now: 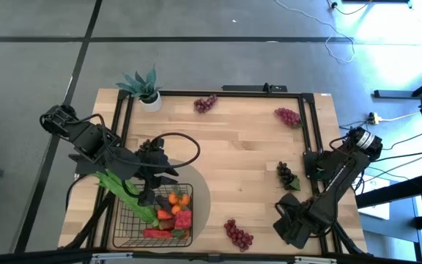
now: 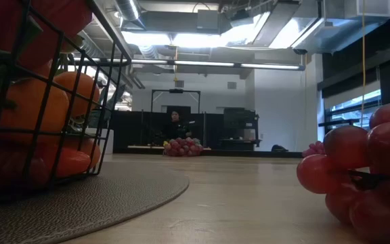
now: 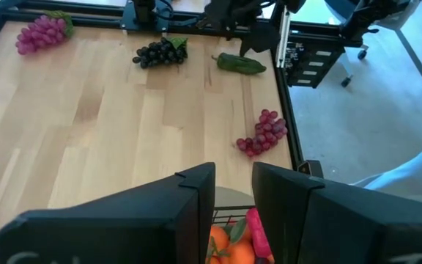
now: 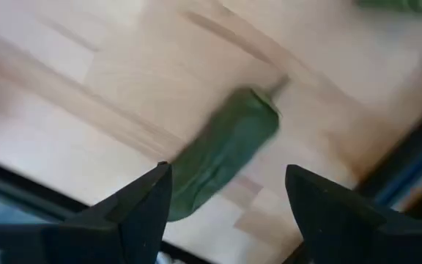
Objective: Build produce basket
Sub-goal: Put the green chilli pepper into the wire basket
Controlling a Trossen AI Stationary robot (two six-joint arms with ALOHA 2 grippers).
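- Dark wire basket [image 1: 134,218] on a grey round mat [image 1: 199,192] at the desk's [image 1: 240,147] near left edge, holding orange, red and green produce [image 1: 173,211].
- Left end effector [image 1: 147,195] over the basket, fingers slightly parted, empty.
- Right end effector [image 4: 226,192] wide open above a green pepper [image 4: 222,150].
- Grape bunches [image 1: 238,234] scattered farther off.

No legible text, label, brand or number — not in any view.
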